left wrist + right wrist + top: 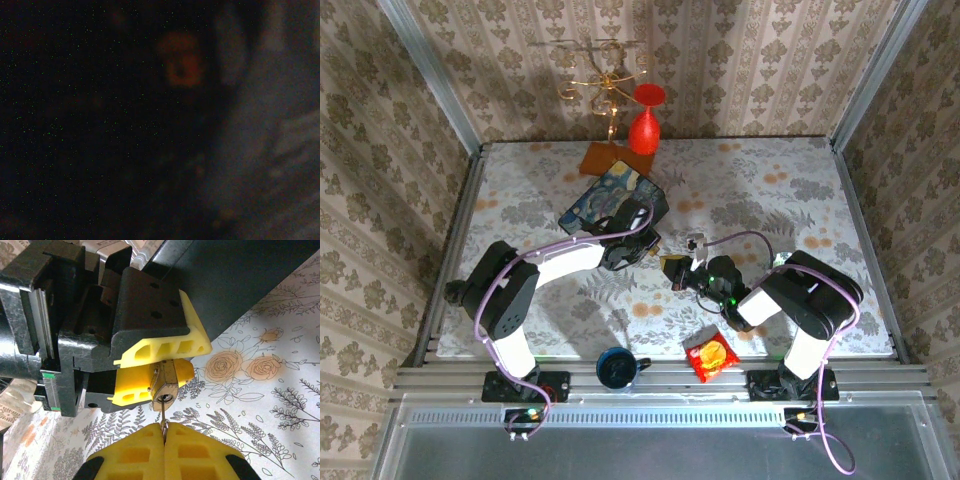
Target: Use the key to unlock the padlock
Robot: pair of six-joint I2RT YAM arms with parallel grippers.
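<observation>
The padlock [167, 382], clamped above the table [260, 390] between the yellow pads of the left gripper [160, 372], is shown with the key [164, 416], pinched in the pressed-together right gripper [164, 432], entered at its keyhole; turning and shackle release are judged outstanding.

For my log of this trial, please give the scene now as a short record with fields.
padlock: brass, held by the left gripper between its yellow fingers
key: blade in the keyhole, pinched by the shut right gripper
lock state: cannot tell whether locked or open
</observation>
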